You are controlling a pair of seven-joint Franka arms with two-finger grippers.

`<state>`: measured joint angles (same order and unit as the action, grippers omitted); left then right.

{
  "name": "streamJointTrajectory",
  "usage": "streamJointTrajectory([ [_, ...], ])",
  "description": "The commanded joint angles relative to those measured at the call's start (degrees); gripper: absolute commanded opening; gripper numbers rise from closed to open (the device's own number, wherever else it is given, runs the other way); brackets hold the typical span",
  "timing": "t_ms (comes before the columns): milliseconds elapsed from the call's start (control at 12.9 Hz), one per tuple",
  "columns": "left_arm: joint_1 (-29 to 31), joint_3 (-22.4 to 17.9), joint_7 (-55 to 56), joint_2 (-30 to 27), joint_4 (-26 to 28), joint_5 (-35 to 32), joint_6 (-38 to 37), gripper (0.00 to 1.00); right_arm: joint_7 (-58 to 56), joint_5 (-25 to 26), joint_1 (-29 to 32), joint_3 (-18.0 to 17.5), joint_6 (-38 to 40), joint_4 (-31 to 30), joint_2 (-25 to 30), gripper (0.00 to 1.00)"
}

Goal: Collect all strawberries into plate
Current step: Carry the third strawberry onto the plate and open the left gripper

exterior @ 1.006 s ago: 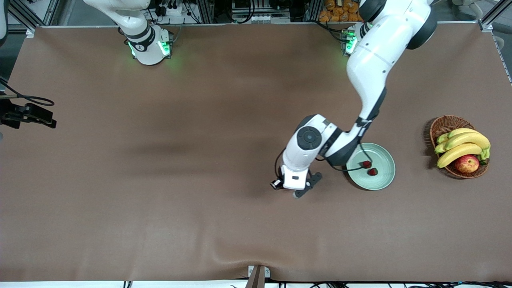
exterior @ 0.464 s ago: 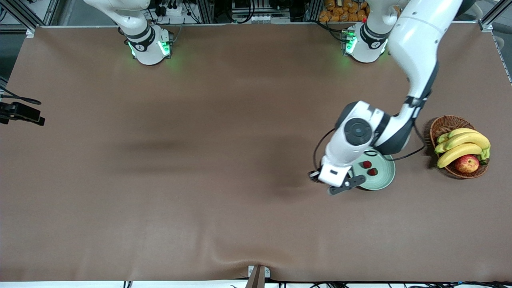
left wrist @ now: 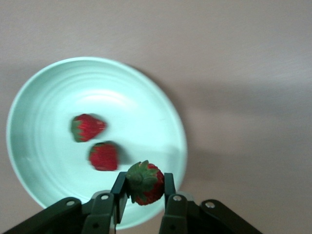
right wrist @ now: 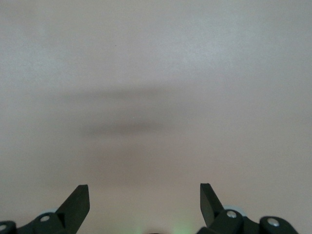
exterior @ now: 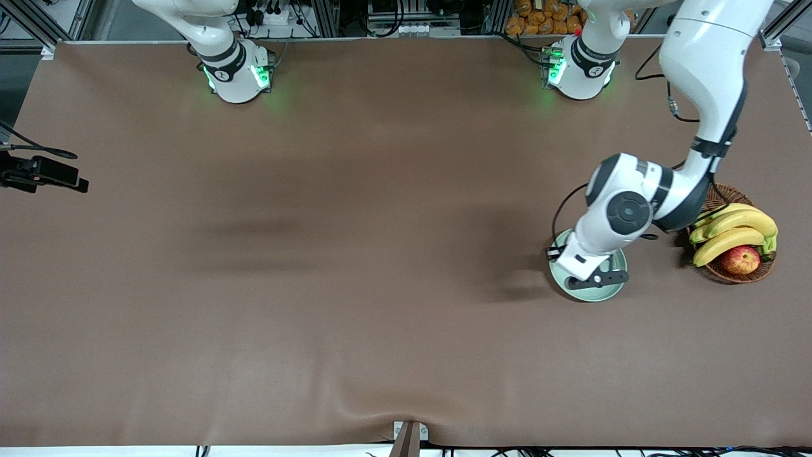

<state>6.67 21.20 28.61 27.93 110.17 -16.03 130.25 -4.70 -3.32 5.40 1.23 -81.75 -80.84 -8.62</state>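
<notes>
The pale mint-green plate (exterior: 590, 296) lies on the brown table beside the fruit basket, toward the left arm's end. My left gripper (exterior: 599, 279) hangs over the plate and hides its inside in the front view. In the left wrist view the left gripper (left wrist: 144, 180) is shut on a strawberry (left wrist: 147, 189), leafy top facing the camera, above the plate's rim (left wrist: 53, 92). Two other strawberries (left wrist: 88, 127) (left wrist: 104, 156) lie side by side in the plate. My right gripper (right wrist: 145, 195) stands open with nothing between its fingers, over bare table, and the right arm waits.
A brown wicker basket (exterior: 705, 198) with bananas (exterior: 736, 231) and a red-yellow apple (exterior: 740, 259) stands close beside the plate, right next to the left arm's elbow. The brown tablecloth has a raised wrinkle (exterior: 355, 406) near the front edge.
The left arm has swung from the table's middle toward its own end, carrying the strawberry, and now covers the plate. The two strawberries in the plate have not moved. The right arm barely shifted.
</notes>
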Motion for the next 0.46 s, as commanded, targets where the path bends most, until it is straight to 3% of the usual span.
streamJointTrajectory([
  [0, 1.51, 0.69, -2.77, -0.6, 0.22, 0.38, -0.52, 0.9, -0.04, 0.06, -0.74, 0.53, 0.01, -1.43, 2.3, 1.0],
  [77, 1.51, 0.69, -2.69, -0.86, -0.3, 0.47, -0.52, 1.0, -0.04, 0.77, -1.53, 0.61, -0.34, -1.16, 2.3, 1.0],
  [232, 1.33, 0.86, -2.51, -2.0, -1.53, 0.65, -1.04, 1.0, 0.05, 3.4, -1.88, 0.7, -0.34, -1.07, 2.3, 1.0],
  [387, 1.51, 2.35, -2.42, -3.06, -5.29, 0.82, -6.38, 1.0, 0.05, 3.41, -1.88, 1.92, -0.08, -0.98, 2.3, 1.0],
])
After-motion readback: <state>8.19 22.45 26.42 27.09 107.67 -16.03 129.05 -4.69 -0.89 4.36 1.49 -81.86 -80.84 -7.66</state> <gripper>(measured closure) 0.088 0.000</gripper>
